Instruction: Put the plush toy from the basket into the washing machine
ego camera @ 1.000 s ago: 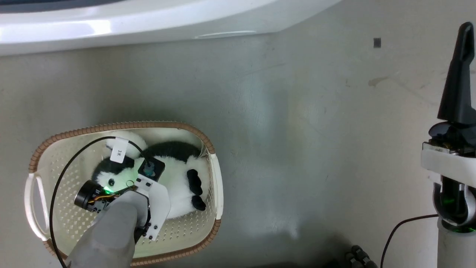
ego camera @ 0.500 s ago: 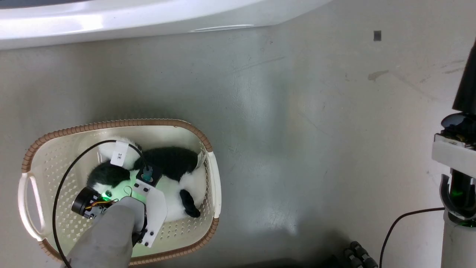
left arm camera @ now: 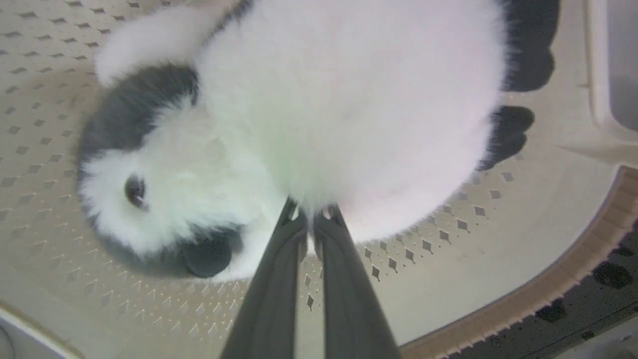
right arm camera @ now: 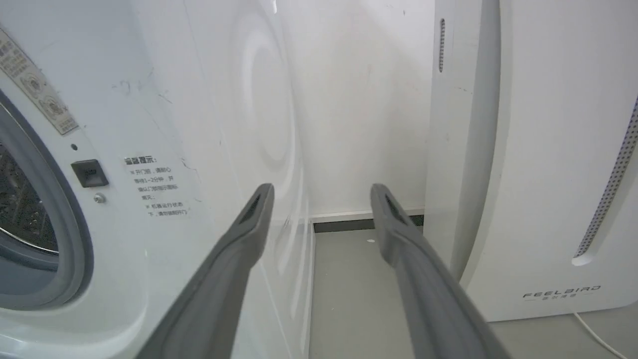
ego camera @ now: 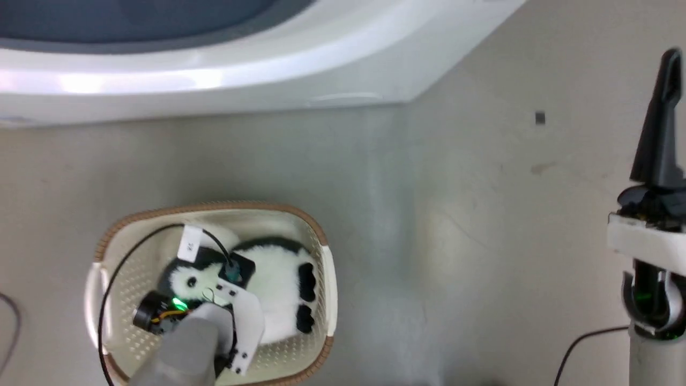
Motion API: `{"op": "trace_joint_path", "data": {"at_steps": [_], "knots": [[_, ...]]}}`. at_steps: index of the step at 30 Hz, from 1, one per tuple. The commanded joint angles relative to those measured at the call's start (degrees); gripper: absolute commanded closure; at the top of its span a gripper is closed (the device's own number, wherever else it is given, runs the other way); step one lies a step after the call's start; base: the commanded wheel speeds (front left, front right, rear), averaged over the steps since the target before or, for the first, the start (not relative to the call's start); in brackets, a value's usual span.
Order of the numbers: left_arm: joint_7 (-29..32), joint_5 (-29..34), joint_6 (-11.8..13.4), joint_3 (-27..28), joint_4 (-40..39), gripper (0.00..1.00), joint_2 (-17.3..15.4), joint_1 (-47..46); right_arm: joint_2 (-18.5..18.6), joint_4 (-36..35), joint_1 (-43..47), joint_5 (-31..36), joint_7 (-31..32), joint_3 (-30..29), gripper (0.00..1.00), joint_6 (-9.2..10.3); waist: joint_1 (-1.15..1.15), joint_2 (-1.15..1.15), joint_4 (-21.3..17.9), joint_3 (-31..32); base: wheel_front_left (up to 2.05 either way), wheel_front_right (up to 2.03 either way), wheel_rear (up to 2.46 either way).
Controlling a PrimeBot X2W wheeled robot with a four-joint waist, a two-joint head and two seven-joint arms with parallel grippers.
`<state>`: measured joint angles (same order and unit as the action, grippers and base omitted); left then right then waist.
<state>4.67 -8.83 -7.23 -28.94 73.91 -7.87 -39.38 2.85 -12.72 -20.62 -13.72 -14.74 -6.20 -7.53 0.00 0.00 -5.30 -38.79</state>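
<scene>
- Pinching belly fur, the left jaws are pressed together on the plush toy [left arm camera: 349,99], inside the basket [ego camera: 214,206] at 8 o'clock in the head view.
- Half a second ago more of its dark back showed; now more of belly and face does: the grip likely holds.
- Right jaws: spread, empty, 3 o'clock.
- Washing machine [ego camera: 214,80]: 12 o'clock.
</scene>
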Motion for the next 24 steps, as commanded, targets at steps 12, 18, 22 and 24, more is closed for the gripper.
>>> {"op": "trace_joint_path", "data": {"at_steps": [12,18,22,24], "knots": [[-7.3,-2.7,-0.2,-3.0,0.0,1.0,3.1,7.1,0.0,3.1,8.0,1.7,-0.3,-0.3,0.0,0.04,0.0,0.0,5.3,15.8,0.0,0.0,0.0],[-12.2,-4.3,-0.2,-4.5,-0.6,1.0,3.9,9.7,0.0,3.9,11.5,2.4,-0.3,-0.6,0.0,0.04,0.0,0.0,7.2,21.1,0.0,0.0,0.0],[-15.1,-5.5,-0.2,-5.0,-0.9,1.0,4.2,10.9,0.0,4.1,13.6,2.8,-0.3,-1.0,0.0,0.04,0.0,0.0,8.4,24.0,0.0,0.0,0.0],[-16.1,-6.1,-0.2,-5.1,-1.3,1.0,4.4,11.3,0.0,4.1,14.6,2.9,-0.3,-1.2,0.0,0.04,0.0,0.0,9.0,25.2,0.0,0.0,0.0]]}}
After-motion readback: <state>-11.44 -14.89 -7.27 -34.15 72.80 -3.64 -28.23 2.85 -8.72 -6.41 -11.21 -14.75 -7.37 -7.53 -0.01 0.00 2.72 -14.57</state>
